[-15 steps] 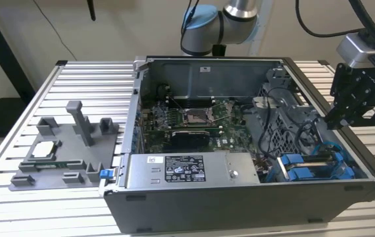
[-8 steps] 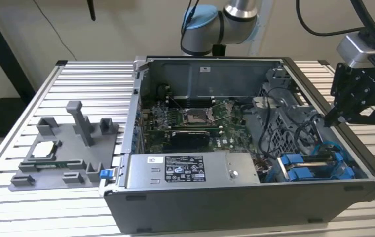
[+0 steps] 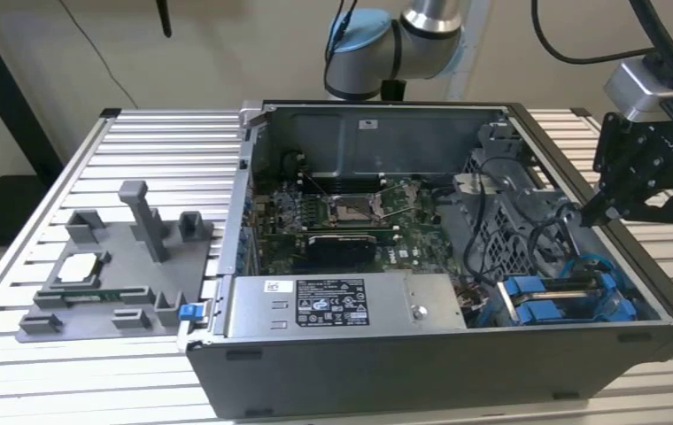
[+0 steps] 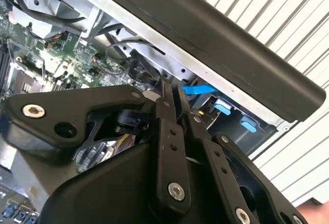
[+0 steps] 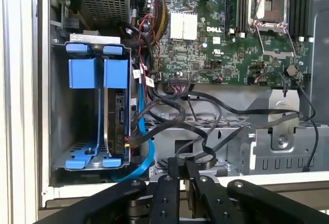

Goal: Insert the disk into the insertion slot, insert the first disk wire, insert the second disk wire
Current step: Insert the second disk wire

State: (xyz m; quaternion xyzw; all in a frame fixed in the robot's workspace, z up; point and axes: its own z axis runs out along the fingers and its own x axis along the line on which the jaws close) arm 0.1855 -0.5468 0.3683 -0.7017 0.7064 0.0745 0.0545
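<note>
The open computer case point(image 3: 431, 372) lies on the slatted table. Its drive cage with the insertion slot point(image 5: 77, 126) carries blue brackets point(image 3: 561, 297). A dark disk point(image 5: 119, 121) stands in the cage between blue rails. A blue wire point(image 5: 145, 147) curves along the disk's end, and a black wire point(image 5: 154, 112) reaches the same end; I cannot tell whether either is plugged in. My gripper point(image 3: 597, 212) hangs over the case's wall at the exterior view's right, above the cage. In both wrist views its black fingers point(image 5: 172, 170) are shut point(image 4: 172, 88) with nothing visible between them.
Black cables point(image 5: 205, 131) loop over the grey metal bracket just below my fingertips. The motherboard point(image 3: 336, 221) with its silver processor socket point(image 3: 349, 208) fills the case's middle, and the power supply point(image 3: 336, 305) sits at the front. A grey fixture point(image 3: 112, 266) stands on the table point(image 3: 29, 204).
</note>
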